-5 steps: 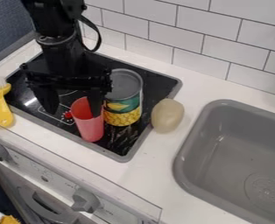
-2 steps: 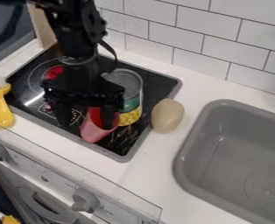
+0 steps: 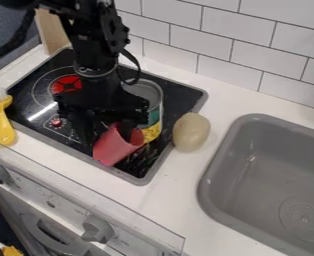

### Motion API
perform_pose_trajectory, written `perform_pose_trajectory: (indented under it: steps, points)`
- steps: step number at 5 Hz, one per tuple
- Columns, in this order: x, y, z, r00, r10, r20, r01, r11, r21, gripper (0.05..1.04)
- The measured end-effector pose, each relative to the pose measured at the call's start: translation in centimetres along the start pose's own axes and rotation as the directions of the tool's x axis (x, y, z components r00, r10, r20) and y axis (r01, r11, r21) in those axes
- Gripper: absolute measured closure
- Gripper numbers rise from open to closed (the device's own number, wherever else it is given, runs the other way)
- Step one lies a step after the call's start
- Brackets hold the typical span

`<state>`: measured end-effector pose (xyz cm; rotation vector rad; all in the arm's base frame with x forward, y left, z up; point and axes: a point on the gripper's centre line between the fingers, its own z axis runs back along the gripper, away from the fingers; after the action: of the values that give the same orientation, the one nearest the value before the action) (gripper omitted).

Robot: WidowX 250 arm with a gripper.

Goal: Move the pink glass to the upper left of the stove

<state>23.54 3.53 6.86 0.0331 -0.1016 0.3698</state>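
The black gripper (image 3: 107, 131) hangs over the lower right part of the stove (image 3: 41, 102), its fingers apart. One finger reaches into the mouth of the pink glass (image 3: 115, 146), and the other is at the glass's left side. The glass leans, with its mouth up to the right and its base down to the left, near the stove's front edge. Part of its rim is hidden by the gripper.
A can (image 3: 148, 90) stands on the stove just behind the glass, partly covered by the gripper. Right of the stove lie a beige potato-like object (image 3: 191, 132) and the grey sink (image 3: 216, 167). A yellow brush (image 3: 3, 125) lies left.
The gripper has moved right, and its fingers have come closer together. The glass has gone from nearly upright to clearly tilted, its mouth swinging right towards the can.
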Motion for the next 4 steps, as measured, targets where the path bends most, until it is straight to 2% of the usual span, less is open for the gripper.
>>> perform_pose_trajectory:
  steps: [1,2,3,4]
  points:
    - [0.1,0.1,0.6,1.000,0.003,0.020,-0.003,1.000,-0.003,0.739]
    - [0.1,0.2,1.7,0.999,0.008,0.051,-0.007,1.000,-0.012,0.944]
    - [0.3,1.2,3.0,0.995,0.042,0.087,-0.040,0.999,-0.023,1.007]
    - [0.3,2.7,4.4,0.988,0.088,0.127,-0.086,0.996,-0.027,1.010]
